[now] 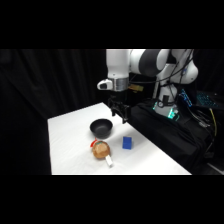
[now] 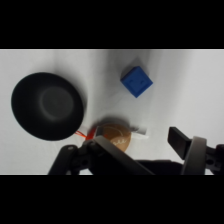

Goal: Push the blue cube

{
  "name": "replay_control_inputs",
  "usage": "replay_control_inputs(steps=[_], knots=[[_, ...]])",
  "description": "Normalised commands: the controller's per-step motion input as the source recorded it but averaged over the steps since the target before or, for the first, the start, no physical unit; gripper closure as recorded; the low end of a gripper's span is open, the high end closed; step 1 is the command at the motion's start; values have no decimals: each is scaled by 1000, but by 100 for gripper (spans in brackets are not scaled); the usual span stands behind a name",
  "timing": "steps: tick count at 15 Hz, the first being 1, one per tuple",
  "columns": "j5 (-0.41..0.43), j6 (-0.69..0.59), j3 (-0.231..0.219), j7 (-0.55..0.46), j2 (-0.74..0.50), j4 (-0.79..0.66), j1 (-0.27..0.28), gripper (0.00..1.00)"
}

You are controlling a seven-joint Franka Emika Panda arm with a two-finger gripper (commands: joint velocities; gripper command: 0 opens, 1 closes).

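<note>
The white arm reaches out from its base at the upper right, its upper link lying roughly level across the top of the side view. At the wrist it bends straight down, so the last white segment hangs vertical. Below it the black gripper [image 1: 121, 111] points downward and hangs in the air above the far part of the desk [image 1: 70, 130], touching nothing. In the wrist view the black linkage rises from the bottom edge, with one dark finger [image 2: 179, 138] standing apart at the right, holding nothing.
</note>
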Motion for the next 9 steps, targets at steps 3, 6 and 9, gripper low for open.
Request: replay_control_inputs(steps=[3,6,9], knots=[[-103,200,95,235,-270,-327,92,34],[-155,281,65,210,-137,-245,54,60],[-182,323,40,187,-6,-192,28,85]])
